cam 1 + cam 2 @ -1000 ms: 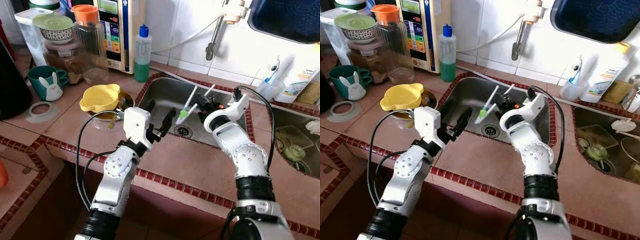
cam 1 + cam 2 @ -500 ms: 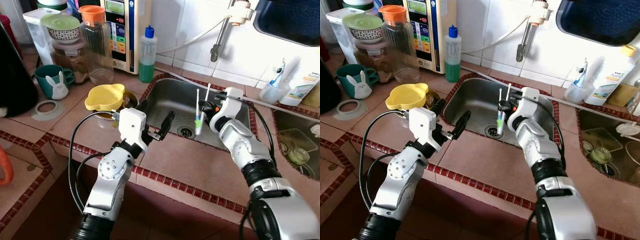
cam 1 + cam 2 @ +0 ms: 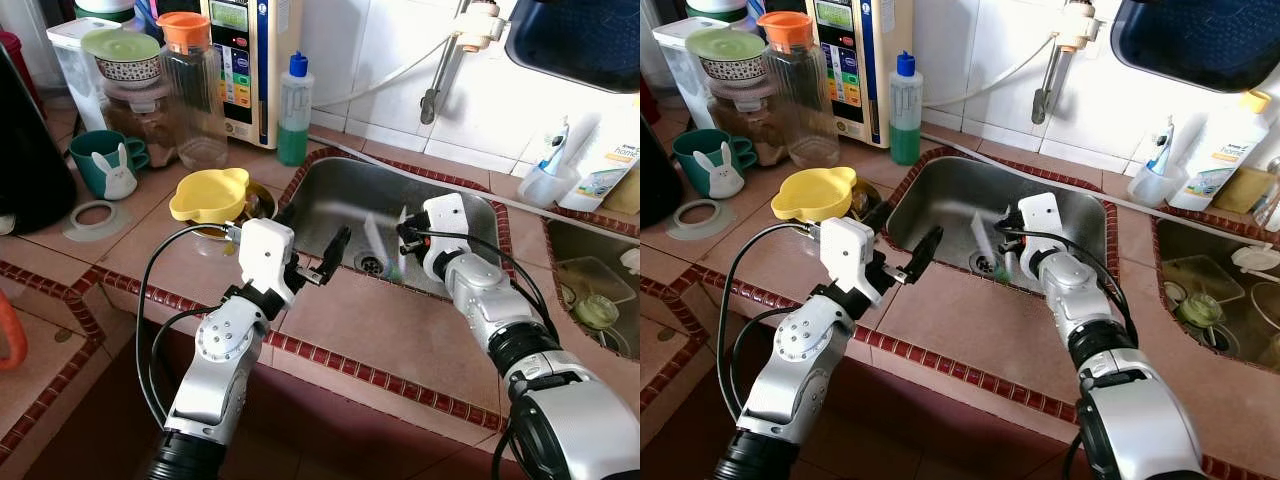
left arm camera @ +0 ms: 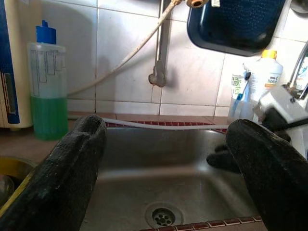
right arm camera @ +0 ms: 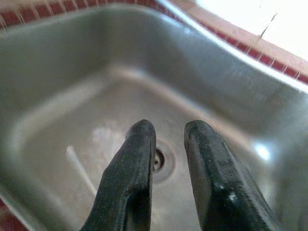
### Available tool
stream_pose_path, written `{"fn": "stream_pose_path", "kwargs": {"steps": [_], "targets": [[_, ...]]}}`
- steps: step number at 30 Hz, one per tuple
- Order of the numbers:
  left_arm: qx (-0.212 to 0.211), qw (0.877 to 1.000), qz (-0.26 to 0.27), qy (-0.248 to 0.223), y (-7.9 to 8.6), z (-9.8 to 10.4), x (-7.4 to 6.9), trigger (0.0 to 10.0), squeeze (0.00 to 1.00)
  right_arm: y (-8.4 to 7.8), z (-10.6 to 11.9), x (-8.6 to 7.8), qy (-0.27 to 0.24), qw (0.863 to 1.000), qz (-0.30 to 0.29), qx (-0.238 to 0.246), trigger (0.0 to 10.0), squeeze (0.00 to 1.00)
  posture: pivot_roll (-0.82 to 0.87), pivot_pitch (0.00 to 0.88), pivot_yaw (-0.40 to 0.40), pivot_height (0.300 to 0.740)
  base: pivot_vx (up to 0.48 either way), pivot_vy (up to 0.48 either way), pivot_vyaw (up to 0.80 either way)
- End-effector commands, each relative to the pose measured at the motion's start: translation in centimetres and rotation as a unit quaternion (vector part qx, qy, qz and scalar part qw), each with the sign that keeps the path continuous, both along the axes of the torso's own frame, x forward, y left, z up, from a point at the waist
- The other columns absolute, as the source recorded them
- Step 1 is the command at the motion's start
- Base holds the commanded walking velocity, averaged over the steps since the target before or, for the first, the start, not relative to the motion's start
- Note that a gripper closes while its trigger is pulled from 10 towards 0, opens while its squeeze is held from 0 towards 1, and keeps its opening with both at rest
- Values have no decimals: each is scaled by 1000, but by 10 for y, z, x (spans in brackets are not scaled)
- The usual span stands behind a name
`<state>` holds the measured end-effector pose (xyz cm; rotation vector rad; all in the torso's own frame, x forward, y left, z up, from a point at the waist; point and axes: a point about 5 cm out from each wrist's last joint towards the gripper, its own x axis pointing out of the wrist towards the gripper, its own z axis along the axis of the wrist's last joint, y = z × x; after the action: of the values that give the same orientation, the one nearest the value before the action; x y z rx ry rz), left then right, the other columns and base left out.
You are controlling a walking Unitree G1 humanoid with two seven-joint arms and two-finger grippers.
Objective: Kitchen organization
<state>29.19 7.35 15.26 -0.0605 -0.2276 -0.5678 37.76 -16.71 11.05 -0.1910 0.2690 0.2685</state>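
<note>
The right gripper [image 5: 166,144] is held over the sink [image 3: 330,185], fingers slightly apart and empty. A blurred toothbrush [image 3: 378,240] is seen in the basin near the drain. It should be re-gripped squarely. The left gripper [image 3: 312,240] is spread wide.

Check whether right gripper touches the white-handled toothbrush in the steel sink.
Apart. Right wrist view: the right gripper has nothing between its fingers; the white-handled toothbrush shows clear of them in the steel sink.

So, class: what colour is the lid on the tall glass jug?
Orange; the jug's lid shows best in the right eye view.
</note>
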Motion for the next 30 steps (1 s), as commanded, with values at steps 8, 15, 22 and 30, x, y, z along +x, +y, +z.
{"fn": "stream_pose_path", "kwargs": {"steps": [8, 15, 22, 30], "targets": [[6, 1000, -12, -5, -8, 4, -2, 10000, 1000, -10, 3, 2, 5, 1000, -2, -16, 10000, 1000, 254, 0, -67, 740, 0, 0, 0], [11, 1000, -10, -2, -8, 2, -1, 10000, 1000, -11, 7, 3, -9, 1000, -18, 18, 10000, 1000, 245, 0, -59, 740, 0, 0, 0], [32, 999, -20, -7, -10, 2, 6, 10000, 890, -22, 3, -6, -36, 993, -68, 88, 10000, 1000, 209, 0, -29, 740, 0, 0, 0], [50, 998, -43, -7, -12, 0, 10, 10000, 0, -48, 14, -41, -102, 981, -130, 106, 10000, 1000, 149, 0, 12, 740, 0, 0, 0]]}}
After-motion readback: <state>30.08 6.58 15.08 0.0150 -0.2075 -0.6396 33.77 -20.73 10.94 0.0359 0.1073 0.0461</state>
